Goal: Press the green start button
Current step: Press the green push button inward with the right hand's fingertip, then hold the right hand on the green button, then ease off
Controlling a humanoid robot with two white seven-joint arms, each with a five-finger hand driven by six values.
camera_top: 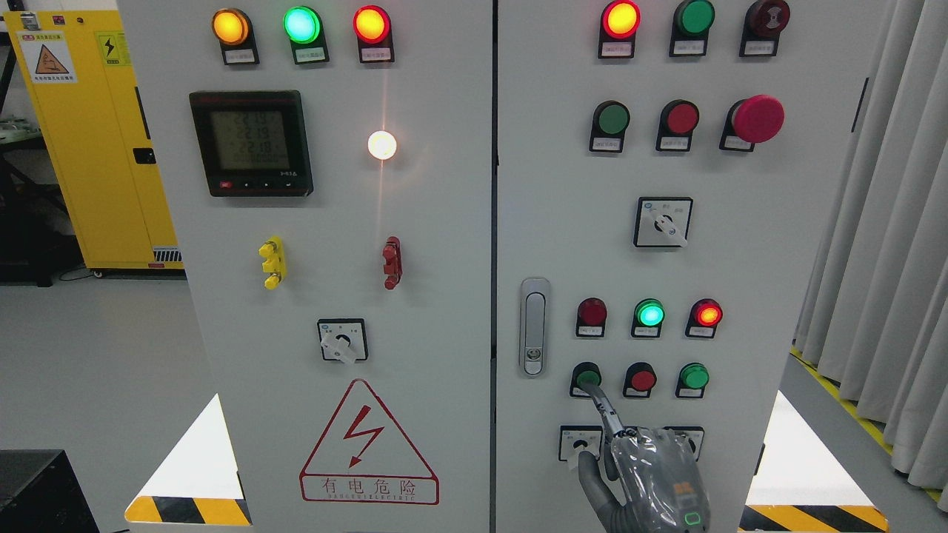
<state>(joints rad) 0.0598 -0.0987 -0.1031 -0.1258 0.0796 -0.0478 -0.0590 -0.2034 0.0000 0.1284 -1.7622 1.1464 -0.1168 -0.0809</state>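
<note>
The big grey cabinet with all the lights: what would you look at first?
Probably the bright white round lamp glowing on the left door, beside the dark square meter screen. Next, the red triangle lightning warning sign low on that door. At lower right, the right robot hand touches one fingertip to the round green start button.

Cabinet doors (444, 296): smooth, matt pale-grey painted sheet metal. Door handle (534, 326), centre frame: brushed silvery metal. Green button (587, 378), lower centre: glossy plastic in a black plastic collar. Hand (652, 474), bottom right of centre: grey segmented fingers under a clear, crinkled, shiny plastic film. Meter (250, 143), upper left: glossy black plastic bezel. Curtain (881, 244), right edge: grey pleated cloth. Yellow locker (89, 148), far left: semi-gloss painted metal.
</note>
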